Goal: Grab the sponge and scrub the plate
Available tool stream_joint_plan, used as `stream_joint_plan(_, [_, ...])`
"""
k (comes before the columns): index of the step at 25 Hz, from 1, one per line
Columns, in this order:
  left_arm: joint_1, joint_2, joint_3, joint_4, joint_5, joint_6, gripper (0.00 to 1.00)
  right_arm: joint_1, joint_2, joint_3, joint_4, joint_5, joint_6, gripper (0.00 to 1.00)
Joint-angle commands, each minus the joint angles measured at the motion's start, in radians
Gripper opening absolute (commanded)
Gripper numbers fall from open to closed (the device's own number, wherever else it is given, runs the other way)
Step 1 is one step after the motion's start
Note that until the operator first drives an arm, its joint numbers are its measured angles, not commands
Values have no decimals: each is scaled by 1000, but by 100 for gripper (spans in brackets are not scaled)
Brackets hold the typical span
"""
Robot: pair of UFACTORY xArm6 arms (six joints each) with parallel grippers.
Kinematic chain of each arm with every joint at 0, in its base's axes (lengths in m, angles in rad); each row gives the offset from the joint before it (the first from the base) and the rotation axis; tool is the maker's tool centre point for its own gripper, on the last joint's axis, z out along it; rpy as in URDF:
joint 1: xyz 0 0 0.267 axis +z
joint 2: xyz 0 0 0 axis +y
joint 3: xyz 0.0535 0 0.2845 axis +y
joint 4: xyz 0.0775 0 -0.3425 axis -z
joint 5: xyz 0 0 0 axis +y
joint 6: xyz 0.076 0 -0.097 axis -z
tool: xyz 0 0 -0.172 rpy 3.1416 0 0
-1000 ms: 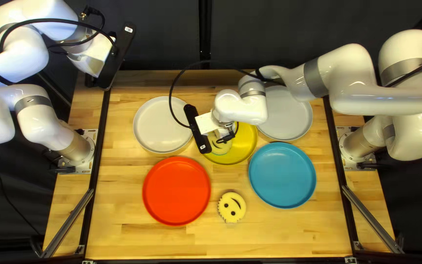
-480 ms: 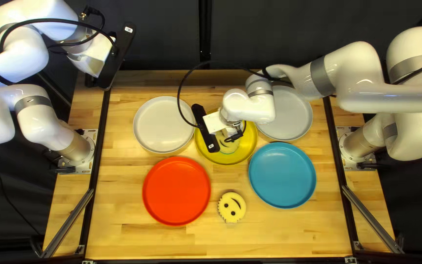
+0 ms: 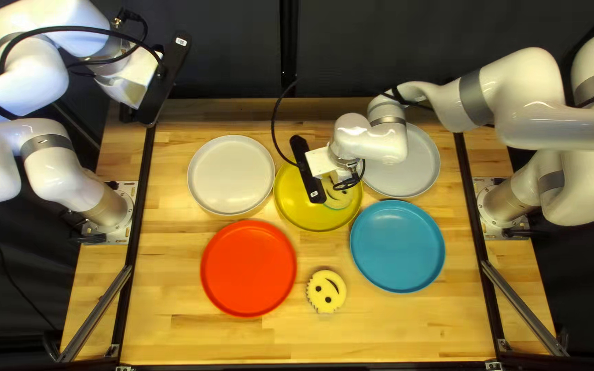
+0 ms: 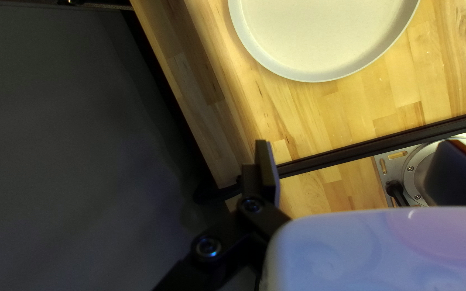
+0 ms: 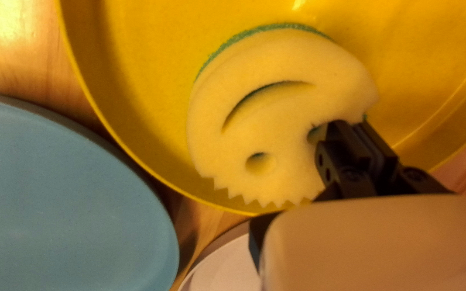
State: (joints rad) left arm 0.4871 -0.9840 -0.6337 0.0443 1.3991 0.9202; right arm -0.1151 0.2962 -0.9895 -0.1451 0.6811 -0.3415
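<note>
Top left view: the right gripper (image 3: 331,175) is over the yellow plate (image 3: 311,214), where the held sponge (image 3: 339,195) lies within the rim. In the right wrist view its fingers are pinching that sponge by one edge, smile side facing the camera and a green layer beneath. The left gripper (image 3: 128,113) is raised beyond the bench's (image 3: 173,316) far left corner, fingers spread around nothing. A second smiley sponge (image 3: 326,291) sits on the bench between the red plate (image 3: 249,268) and blue plate (image 3: 397,246), toward the near edge.
</note>
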Motion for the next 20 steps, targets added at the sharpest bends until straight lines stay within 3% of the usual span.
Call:
stream_joint_plan(1, [0, 0, 0, 0, 0, 0, 100, -13, 91, -133, 7, 22, -45, 0])
stream_joint_plan(5, [0, 0, 0, 0, 0, 0, 100, -24, 159, -231, 22, 35, -87, 0])
stream_joint_plan(10, [0, 0, 0, 0, 0, 0, 100, -33, 169, -253, 27, 38, -107, 0])
stream_joint_plan(14, [0, 0, 0, 0, 0, 0, 100, -52, 131, -193, 31, 23, -122, 0])
stream_joint_plan(20, [0, 0, 0, 0, 0, 0, 100, -78, 17, -22, 33, -10, -113, 0])
